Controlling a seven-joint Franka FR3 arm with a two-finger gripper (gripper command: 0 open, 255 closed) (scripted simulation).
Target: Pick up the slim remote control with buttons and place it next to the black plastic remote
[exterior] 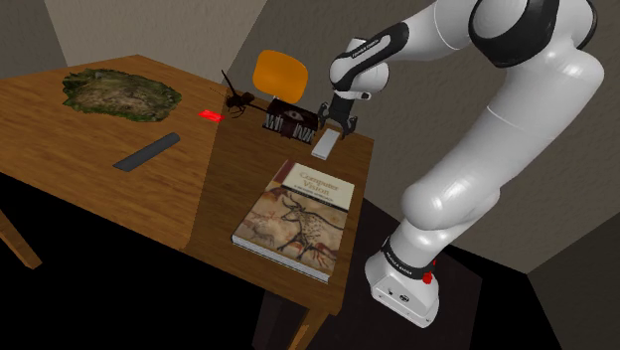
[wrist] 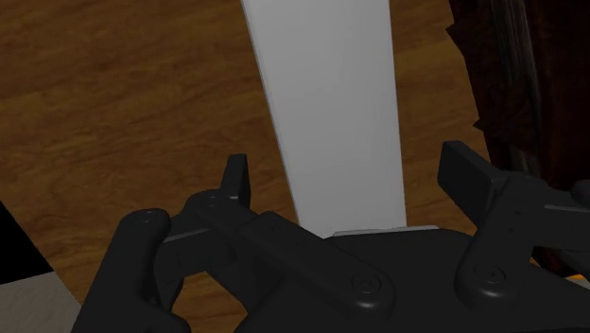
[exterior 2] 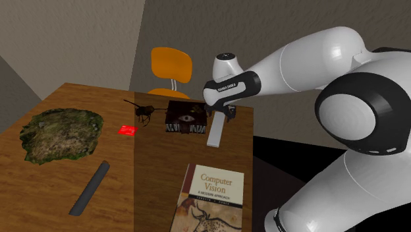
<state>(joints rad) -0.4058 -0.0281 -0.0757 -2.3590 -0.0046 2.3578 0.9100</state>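
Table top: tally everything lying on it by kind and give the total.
Remotes: 2 (white remote, dark grey remote)
Book: 1
Dark box: 1
Red card: 1
Insect figure: 1
Mossy mat: 1
Total: 7

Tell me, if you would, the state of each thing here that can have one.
White remote: flat on the table, not held.
Gripper: open, a finger either side of it, not touching.
Dark remote: flat on the table.
Book: closed, cover up.
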